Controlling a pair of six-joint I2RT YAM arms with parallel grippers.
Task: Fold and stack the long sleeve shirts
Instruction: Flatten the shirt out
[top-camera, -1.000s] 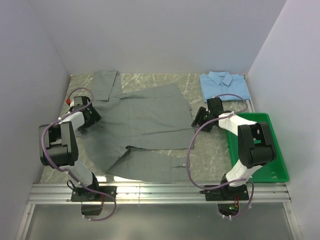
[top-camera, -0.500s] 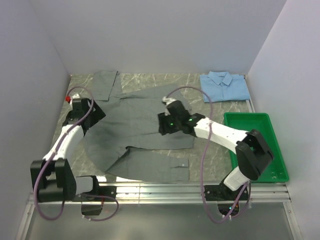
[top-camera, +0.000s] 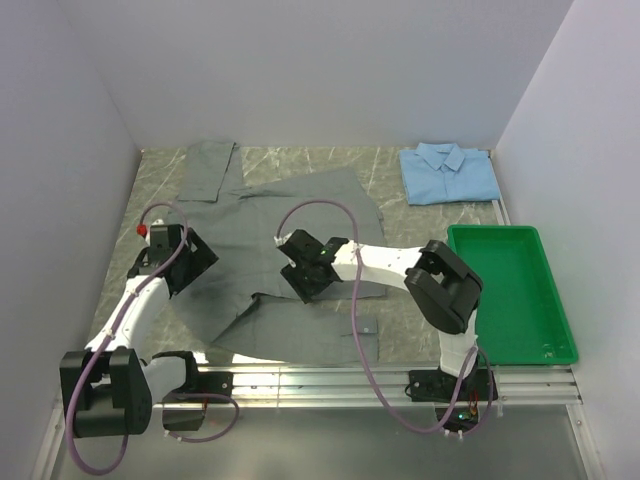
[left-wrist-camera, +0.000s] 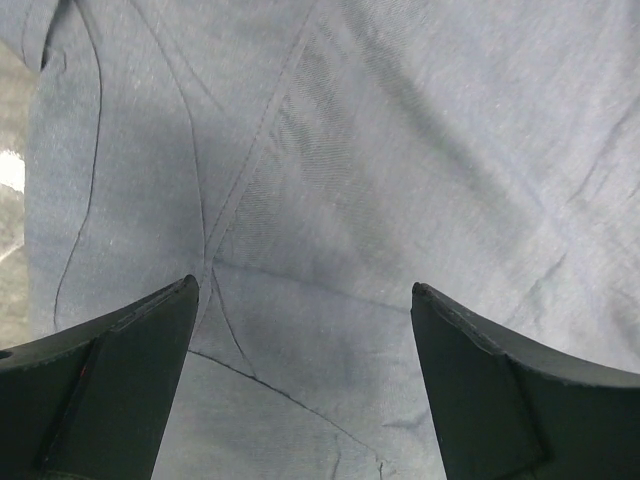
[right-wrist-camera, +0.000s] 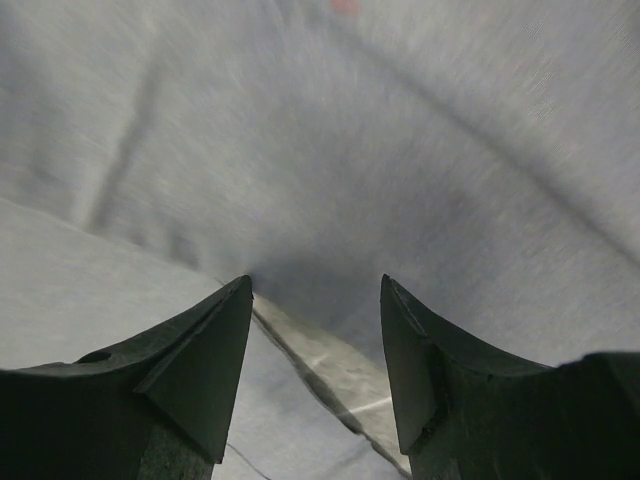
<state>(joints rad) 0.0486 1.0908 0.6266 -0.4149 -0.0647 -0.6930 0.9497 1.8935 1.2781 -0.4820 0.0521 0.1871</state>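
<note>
Finds grey shirt (top-camera: 290, 230) spread open, centre-left on the desk (top-camera: 385, 175), 1 sleeve running toward the far left corner, lower panels rumpled near the front edge. Not yet folded.

Finds blue shirt (top-camera: 450, 172) already folded in the far right corner, just behind the tray (top-camera: 510, 300). Judges it the likely base of the stack.

Change within the last second:
- Logs right claw (top-camera: 306, 285) gone from beside the tray to mid-shirt, arm stretched leftward across the desk.
- Places it low over the cloth edge where the upper panel meets the lower one.
- Sees a sliver of desk under that edge in the wrist view.
- Reads its jaws as part open with nothing between them, cloth blurred by motion.
- Logs left claw (top-camera: 192, 262) moved too, but only slightly, still over the shirt's left side, near a seam.
- Reads its jaws as wide and empty above the fabric; cannot tell whether touching.

Takes this to mean the reach is finishing, with both claws set on the grey shirt for the 1st fold and no grip yet. Expects a pinch on the edge at right and near the seam at left, then a lift across. Flags 2 risks: catching 2 layers at the overlapped edge, or dragging the cloth instead of lifting it.
</note>
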